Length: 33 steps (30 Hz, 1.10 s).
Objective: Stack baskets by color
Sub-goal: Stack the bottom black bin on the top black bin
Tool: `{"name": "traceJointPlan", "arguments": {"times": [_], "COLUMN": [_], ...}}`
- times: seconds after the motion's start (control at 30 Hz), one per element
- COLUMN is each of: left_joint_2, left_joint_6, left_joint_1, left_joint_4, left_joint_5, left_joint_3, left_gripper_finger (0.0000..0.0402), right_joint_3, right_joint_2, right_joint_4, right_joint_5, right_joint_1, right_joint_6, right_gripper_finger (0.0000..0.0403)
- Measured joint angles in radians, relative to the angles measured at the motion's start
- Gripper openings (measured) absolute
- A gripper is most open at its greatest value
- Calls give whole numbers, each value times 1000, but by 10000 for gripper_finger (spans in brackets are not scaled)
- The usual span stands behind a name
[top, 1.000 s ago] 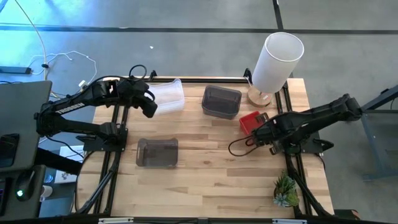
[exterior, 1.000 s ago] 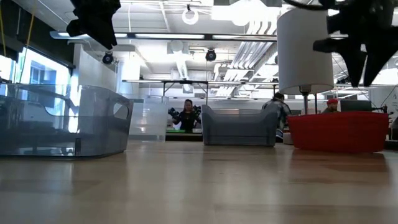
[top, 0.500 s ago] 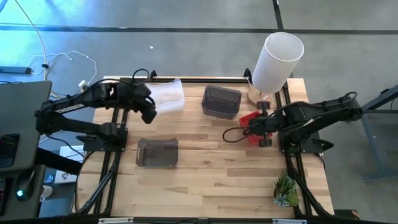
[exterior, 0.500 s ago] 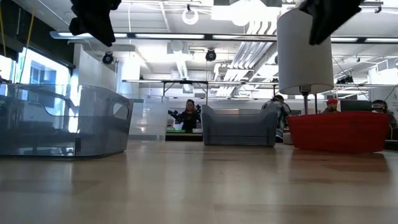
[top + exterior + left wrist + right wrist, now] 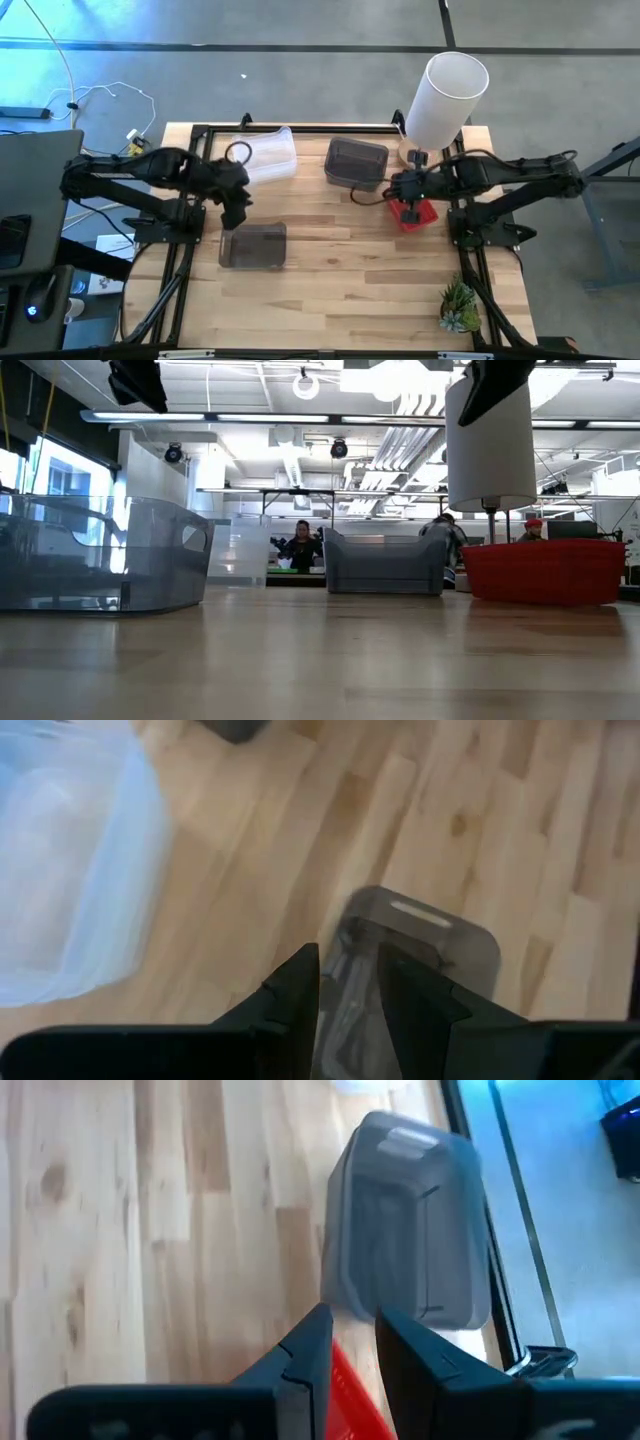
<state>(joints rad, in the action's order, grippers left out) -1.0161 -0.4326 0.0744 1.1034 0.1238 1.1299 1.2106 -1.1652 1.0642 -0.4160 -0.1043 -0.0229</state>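
Baskets sit apart on table: clear one [image 5: 268, 155] far left, grey one [image 5: 355, 162] far middle, grey one [image 5: 253, 245] nearer, red [image 5: 414, 211] right. Left gripper [image 5: 236, 205] above nearer grey, right gripper [image 5: 398, 187] between red and far grey — both slightly parted, holding nothing, probably lining up for pick.

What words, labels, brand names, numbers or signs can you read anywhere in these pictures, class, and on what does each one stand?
None can be read.
The dark grey baskets, clear basket, red basket and white cylinder show no lettering.
No readable sign shows in the room behind the table in the low view.
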Motion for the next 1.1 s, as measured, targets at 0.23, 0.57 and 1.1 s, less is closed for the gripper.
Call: {"name": "traceJointPlan", "arguments": {"times": [0.23,0.57,1.1], "left_joint_2": [-70,-166,-379], "left_joint_6": [-1,-11,-9], "left_joint_1": [-126,-215,-206], "left_joint_4": [-4,-61,-93], "left_joint_5": [24,35,58], "left_joint_3": [-45,-147,-152], "left_gripper_finger": [90,90,90], "right_joint_3": [0,0,0], "right_joint_2": [0,0,-1], "right_joint_4": [-104,-131,-131], "right_joint_5": [5,56,94], "right_joint_1": [72,131,133], "right_joint_6": [58,76,75], "right_gripper_finger": [67,67,67]}}
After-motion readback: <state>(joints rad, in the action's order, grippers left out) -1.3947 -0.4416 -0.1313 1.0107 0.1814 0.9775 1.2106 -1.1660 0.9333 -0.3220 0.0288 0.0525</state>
